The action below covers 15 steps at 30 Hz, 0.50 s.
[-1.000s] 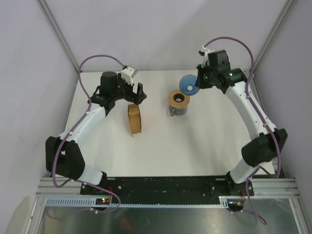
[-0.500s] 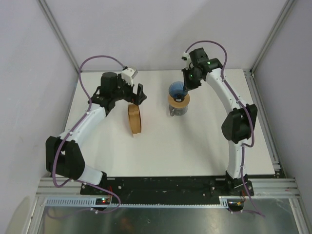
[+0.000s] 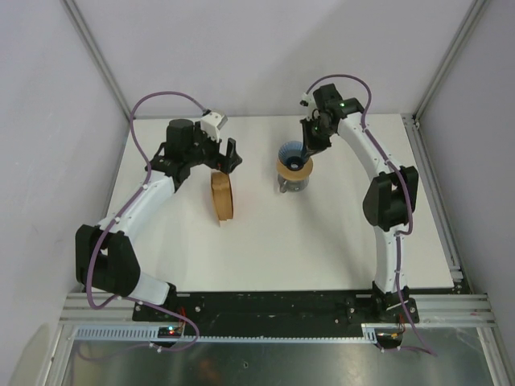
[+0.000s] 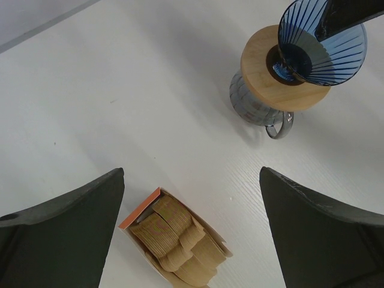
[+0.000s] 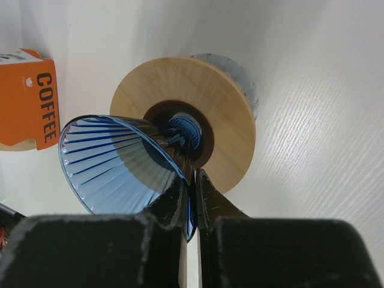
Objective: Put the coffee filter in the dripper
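My right claw (image 5: 191,180) pinches the dripper (image 5: 114,159) rim, holding it tilted in the collar (image 5: 231,132). Left of the collar, my left claw (image 4: 192,174) gapes empty. No coffee filter placed yet.

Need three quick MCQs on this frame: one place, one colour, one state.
1. Where does the wooden ring sit relative to the glass jug? A) beside it B) on top of it C) under it
2. The dripper is: A) red B) colourless C) blue
3. The left tool is: A) open, empty B) shut on a filter C) shut on the dripper

Key: 1B, the ring caps the jug's mouth; 2C, the ribbed cone is blue; 3A, its jaws stand wide apart above the filter stack.
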Available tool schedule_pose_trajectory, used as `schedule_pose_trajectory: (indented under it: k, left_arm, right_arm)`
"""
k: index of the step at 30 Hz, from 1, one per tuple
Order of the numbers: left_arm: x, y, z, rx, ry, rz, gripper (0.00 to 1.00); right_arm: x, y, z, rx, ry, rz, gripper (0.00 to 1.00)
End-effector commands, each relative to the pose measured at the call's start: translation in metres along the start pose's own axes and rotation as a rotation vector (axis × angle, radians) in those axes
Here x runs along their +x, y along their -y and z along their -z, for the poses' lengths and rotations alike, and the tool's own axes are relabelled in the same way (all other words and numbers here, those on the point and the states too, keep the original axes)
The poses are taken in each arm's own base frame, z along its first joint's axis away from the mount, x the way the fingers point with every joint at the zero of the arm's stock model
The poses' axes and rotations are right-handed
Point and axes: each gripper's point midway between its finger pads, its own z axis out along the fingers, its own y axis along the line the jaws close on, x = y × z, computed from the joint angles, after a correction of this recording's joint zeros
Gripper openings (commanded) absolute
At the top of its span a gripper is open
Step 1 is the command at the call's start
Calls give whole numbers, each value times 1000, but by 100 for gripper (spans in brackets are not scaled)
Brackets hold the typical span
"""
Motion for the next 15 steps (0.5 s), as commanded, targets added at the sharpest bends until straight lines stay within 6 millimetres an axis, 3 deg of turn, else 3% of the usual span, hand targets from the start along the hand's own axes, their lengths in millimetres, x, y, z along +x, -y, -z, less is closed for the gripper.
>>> schedule_pose_trajectory:
  k: [1, 15]
  left_arm:
    - [-9, 7, 4, 20, 31, -37, 100]
    - [-13, 15, -6, 67, 29, -21, 97]
  right_arm:
    - [-3, 3, -2, -25, -10, -17, 0]
    - [22, 13, -35, 63, -88, -2, 0]
